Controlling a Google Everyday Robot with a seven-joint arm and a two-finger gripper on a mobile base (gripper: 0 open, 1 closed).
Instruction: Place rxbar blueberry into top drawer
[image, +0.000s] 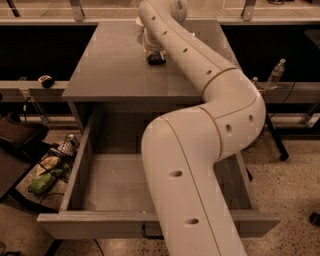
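Looking down on the desk (110, 65), you find the robot arm (200, 150) rising in front of it, bending at the desk's right front corner and reaching back across its top. The gripper (150, 49) sits low over the rear middle of the desk top, mostly hidden behind the arm's last link; you cannot tell whether it is released, clenched, or grasping anything. The rxbar blueberry (157, 59) shows as a small dark object right at the gripper's lower end, at the rear of the desk and well apart from its front edge. Contact between the two cannot be confirmed. The top drawer (79, 165) is pulled fully out from under the front of the desk, its grey floor exposed, and the arm crosses over its right half. A small black handle (148, 233) hangs on the drawer's front panel, partly covered by the arm. A wire basket (52, 165) of green and yellow items sits on the floor left of the desk. A water bottle (276, 74) stands to the desk's right.
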